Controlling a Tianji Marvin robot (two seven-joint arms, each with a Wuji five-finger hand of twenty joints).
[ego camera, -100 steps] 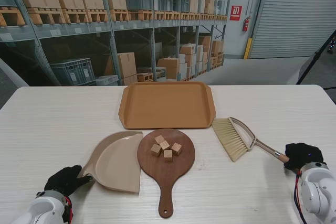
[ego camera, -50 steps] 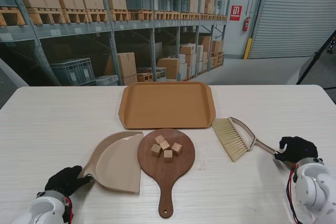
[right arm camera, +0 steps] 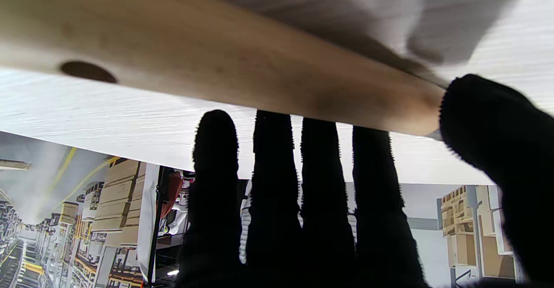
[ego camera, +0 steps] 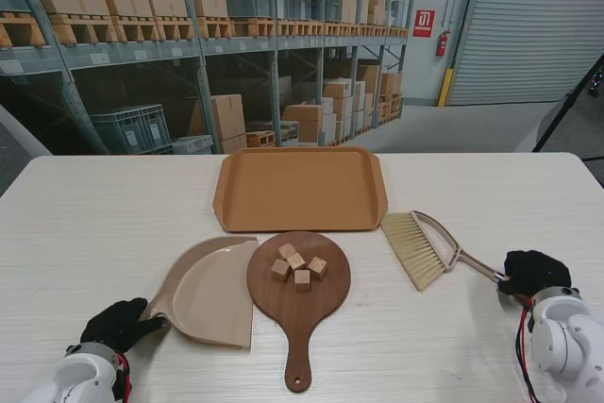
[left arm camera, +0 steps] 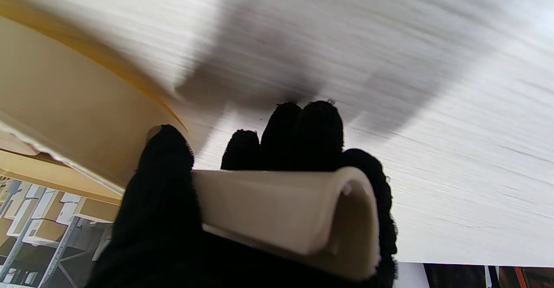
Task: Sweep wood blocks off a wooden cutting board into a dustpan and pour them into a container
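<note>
Several small wood blocks [ego camera: 299, 267] lie on the round dark cutting board [ego camera: 311, 301] in the middle of the table. The beige dustpan [ego camera: 209, 292] lies to its left, its straight edge against the board. My left hand [ego camera: 117, 325] is shut on the dustpan handle [left arm camera: 277, 212], fingers curled round it. The brush [ego camera: 419, 248] lies to the right of the board. My right hand [ego camera: 534, 272] sits over the end of its wooden handle [right arm camera: 225, 65]; the fingers [right arm camera: 272, 201] are straight and the thumb is apart beside the handle, not closed on it.
An orange-brown tray [ego camera: 300, 226] lies farther from me, just beyond the cutting board. The board's long handle [ego camera: 299, 365] points toward me. Bare white table lies around both hands; warehouse shelving stands beyond the far edge.
My right hand has shifted a little to the left and farther from me, onto the end of the brush handle. The left hand and dustpan have barely moved.
</note>
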